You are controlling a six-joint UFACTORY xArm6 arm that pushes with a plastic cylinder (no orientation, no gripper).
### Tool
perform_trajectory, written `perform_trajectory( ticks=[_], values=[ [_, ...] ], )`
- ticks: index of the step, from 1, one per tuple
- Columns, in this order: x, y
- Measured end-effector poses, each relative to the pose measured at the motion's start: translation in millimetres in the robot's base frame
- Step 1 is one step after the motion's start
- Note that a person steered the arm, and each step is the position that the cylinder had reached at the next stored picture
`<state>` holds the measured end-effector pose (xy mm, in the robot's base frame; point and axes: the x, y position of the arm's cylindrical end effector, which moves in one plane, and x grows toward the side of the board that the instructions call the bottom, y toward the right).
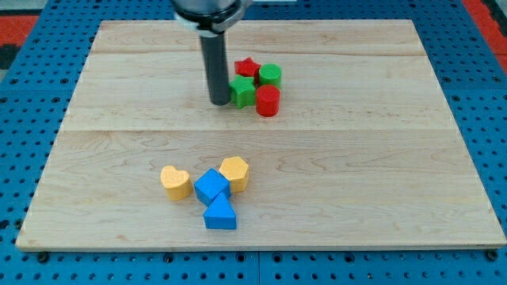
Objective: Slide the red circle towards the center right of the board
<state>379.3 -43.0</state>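
Our tool is a bare dark rod with nothing to open or close, and it holds nothing; my tip (219, 102) rests on the counter (380, 158) just at the left edge of the green star (242, 92), seemingly touching it. Just right of that star, touching it, sits the red circle (268, 101), above the counter's middle. Behind them we see a red star (247, 67) and a green circle (270, 75). Well apart, toward the view's bottom, a yellow heart (175, 181), a yellow hexagon (234, 172), a blue cube (211, 187) and a blue triangle (220, 214) cluster together.
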Motion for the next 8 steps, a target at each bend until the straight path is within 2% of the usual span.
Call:
perform_trajectory(
  ticks=[1,2,3,4,7,8],
  values=[
    [-6.5,39.3],
    [3.2,106.3],
    [26.5,120.9],
    [55.6,86.7],
    [128.0,100.4],
    [99.4,150.6]
  ],
)
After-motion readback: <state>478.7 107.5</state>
